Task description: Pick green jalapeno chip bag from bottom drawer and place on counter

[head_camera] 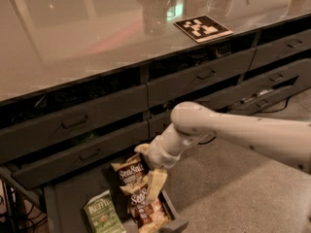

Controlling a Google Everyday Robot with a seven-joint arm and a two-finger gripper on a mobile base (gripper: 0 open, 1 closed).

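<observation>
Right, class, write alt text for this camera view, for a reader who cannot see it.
The robot's gripper hangs open over two brown Sea Salt bags in the open bottom drawer. The green jalapeno chip bag lies untouched, left of them in the picture. Above, the glossy counter carries a black-and-white marker tile.

- green jalapeno chip bag (102,217): green, with white letters and a pale panel.
- Sea Salt bags (132,171): dark brown and tan, white letters.
- bottom drawer (63,203): dark grey.
- bench (73,47): glossy grey-beige.
- marker tile (203,27): black-and-white pattern.
- gripper (148,168), over the Sea Salt bags: cream.
- arm (243,135): off-white, small dark dots.
</observation>
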